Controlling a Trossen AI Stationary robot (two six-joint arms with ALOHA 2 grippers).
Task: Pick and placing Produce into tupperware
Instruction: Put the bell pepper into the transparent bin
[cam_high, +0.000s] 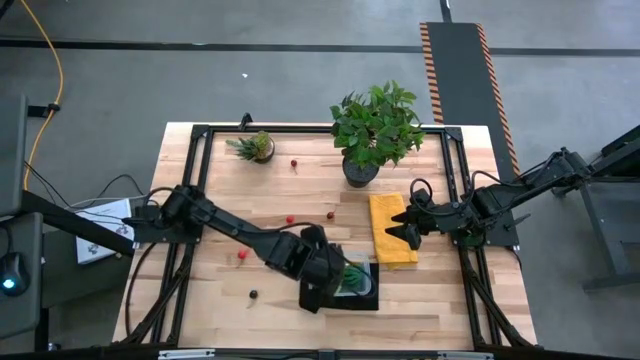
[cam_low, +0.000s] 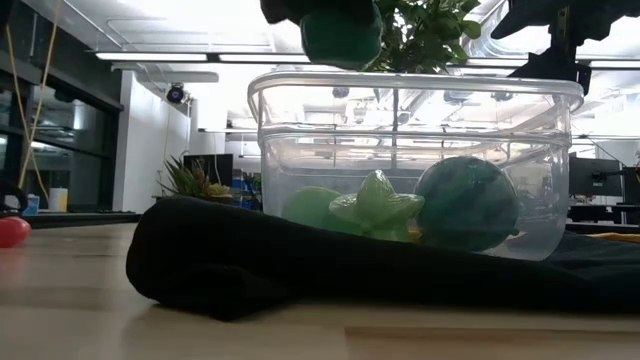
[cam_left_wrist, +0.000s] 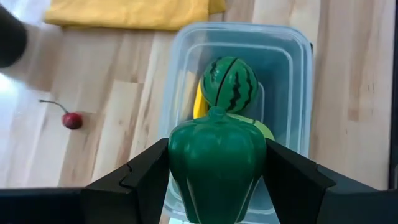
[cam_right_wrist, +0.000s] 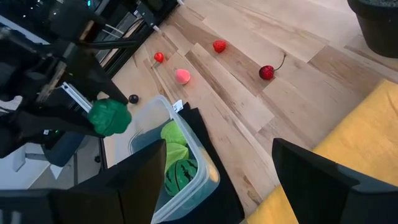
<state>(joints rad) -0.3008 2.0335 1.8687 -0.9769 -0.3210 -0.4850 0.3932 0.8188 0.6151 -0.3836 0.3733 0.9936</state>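
A: Starting on the left, the left gripper (cam_left_wrist: 214, 180) is hanging over the tupperware (cam_left_wrist: 298, 74) near the table's front edge, its fingers (cam_left_wrist: 146, 177) clamped on a green pepper (cam_left_wrist: 214, 165) above the open rim.

B: And the container is sitting on the black mat (cam_low: 215, 265), already holding a striped watermelon (cam_left_wrist: 230, 84), a green star-shaped piece (cam_low: 378, 205) and another pale green piece (cam_low: 312, 208).

A: Open wood is lying all around it. Loose produce is resting well apart there: a dark berry (cam_high: 253, 294) near the front left, a pink piece (cam_right_wrist: 182, 76), a strawberry (cam_right_wrist: 219, 45) and a cherry (cam_right_wrist: 267, 72) farther back.

B: Moving right, the yellow cloth (cam_high: 392, 228) is lying just beyond the mat, and the right gripper (cam_high: 409, 228) is waiting over it, fingers (cam_right_wrist: 326, 186) spread apart, gripping nothing.

A: Behind, the big potted plant (cam_high: 375, 128) is crowding the back rail, with a small plant (cam_high: 256, 147) to its left.

B: Hard to read from the low camera: the left gripper is cut off at the top, and the mat is hiding the container's base.
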